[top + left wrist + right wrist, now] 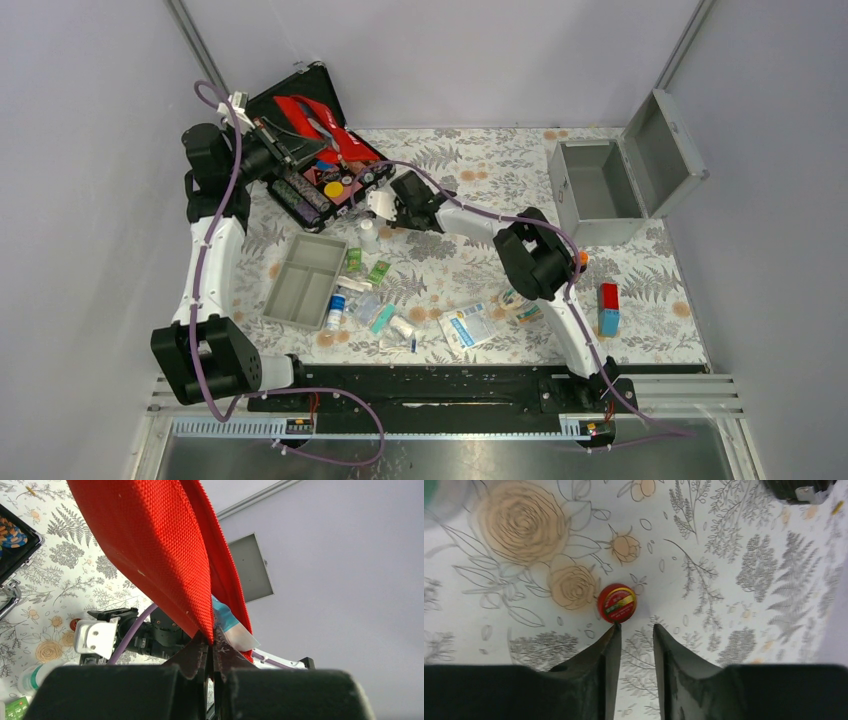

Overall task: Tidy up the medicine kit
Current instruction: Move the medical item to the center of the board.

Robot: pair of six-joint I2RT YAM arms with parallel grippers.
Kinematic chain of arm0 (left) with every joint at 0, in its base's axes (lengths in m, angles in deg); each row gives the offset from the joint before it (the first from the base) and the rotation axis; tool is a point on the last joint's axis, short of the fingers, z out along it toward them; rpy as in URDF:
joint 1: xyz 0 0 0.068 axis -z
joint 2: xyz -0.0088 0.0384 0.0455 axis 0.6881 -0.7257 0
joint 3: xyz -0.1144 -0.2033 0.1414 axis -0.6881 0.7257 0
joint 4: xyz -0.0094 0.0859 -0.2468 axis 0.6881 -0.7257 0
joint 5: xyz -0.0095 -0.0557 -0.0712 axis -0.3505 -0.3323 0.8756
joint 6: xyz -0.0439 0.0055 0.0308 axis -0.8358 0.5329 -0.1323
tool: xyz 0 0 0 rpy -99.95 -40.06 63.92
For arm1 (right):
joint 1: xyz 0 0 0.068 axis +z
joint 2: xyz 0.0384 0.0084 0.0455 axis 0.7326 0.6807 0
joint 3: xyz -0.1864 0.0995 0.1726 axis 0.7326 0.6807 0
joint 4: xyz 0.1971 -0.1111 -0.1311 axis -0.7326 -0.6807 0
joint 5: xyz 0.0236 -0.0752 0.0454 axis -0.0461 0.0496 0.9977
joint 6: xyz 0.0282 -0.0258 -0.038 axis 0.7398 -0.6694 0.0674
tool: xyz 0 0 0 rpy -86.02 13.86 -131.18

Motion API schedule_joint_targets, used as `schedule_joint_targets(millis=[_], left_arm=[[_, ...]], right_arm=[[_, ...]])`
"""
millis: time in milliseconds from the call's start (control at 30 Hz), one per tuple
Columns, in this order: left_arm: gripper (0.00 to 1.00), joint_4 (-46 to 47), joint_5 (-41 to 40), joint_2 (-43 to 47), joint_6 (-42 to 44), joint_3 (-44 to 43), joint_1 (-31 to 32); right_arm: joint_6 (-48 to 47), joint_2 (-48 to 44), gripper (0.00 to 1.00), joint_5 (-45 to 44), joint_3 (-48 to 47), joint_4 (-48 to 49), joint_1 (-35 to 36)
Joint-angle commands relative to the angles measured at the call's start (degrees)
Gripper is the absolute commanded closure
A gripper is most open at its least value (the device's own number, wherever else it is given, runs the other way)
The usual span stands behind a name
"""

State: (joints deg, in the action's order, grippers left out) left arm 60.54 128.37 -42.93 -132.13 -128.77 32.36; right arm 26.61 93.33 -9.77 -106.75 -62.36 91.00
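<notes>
Medicine kit (610, 231): silver-grey metal box standing at the far right corner of the flower-patterned table (480, 170), its hinged lid (668, 150) swung back to the right and its grey interior exposed. It is well apart from both grippers.

Right gripper (636, 627): lowered over the cloth near the table's middle, fingers parted by a narrow gap with nothing between them. A small round red tin (617, 603) lies just beyond the left fingertip.

Left gripper (212, 649): fingers pressed together, pinching the edge of a red woven pouch (150, 545) held up above the table. A blue-and-clear sachet (230, 625) shows between the pouch's folds, close to the pinch.

Black case (335, 180): open at the far left, coloured pieces inside, directly below the lifted pouch.

Grey tray (303, 280): near left of centre. Loose packets and small bottles (390, 305) are strewn just to its right, and a red-and-blue box (608, 308) stands at the near right.
</notes>
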Motion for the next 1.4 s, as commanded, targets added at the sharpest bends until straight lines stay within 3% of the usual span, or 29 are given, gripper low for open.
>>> schedule_joint_targets(millis=[0, 167, 400, 533, 733, 900, 1067, 1200, 1367], left_arm=[[1.0, 3.6, 1.43, 1.01, -0.03, 0.24, -0.31], [1.0, 3.67, 1.52, 0.87, -0.07, 0.37, -0.31], [1.0, 4.03, 1.45, 0.9, -0.18, 0.72, -0.3], [1.0, 3.21, 1.32, 1.13, 0.27, 0.52, -0.39], [1.0, 2.76, 0.93, 1.05, 0.29, -0.04, -0.4], [1.0, 1.62, 0.81, 1.19, 1.14, -0.44, -0.49], [1.0, 0.11, 0.87, 1.3, 1.68, -1.69, -1.42], [1.0, -0.52, 1.22, 1.62, 1.44, -3.21, -2.83], [1.0, 1.05, 0.88, 2.23, -1.03, -5.04, -6.09]], right_arm=[[7.86, -2.06, 0.59, 4.51, -4.18, -6.28, 0.78], [18.46, -0.44, 0.55, 10.16, -12.31, -16.53, 0.27], [38.34, 11.85, 0.57, 15.5, -37.26, -31.99, -3.17], [42.33, 11.79, 0.6, 15.62, -36.48, -30.39, -3.65], [45.58, 12.05, 0.49, 9.11, -35.58, -30.91, -3.65], [47.01, 14.64, 0.46, 11.55, -40.26, -34.54, -4.14], [46.62, 18.04, 0.49, 13.49, -46.61, -38.3, -4.28], [46.56, 19.34, 0.53, 18.48, -49.33, -39.62, -5.1], [54.66, 12.59, 0.56, 32.1, -37.93, -29.27, -7.61]])
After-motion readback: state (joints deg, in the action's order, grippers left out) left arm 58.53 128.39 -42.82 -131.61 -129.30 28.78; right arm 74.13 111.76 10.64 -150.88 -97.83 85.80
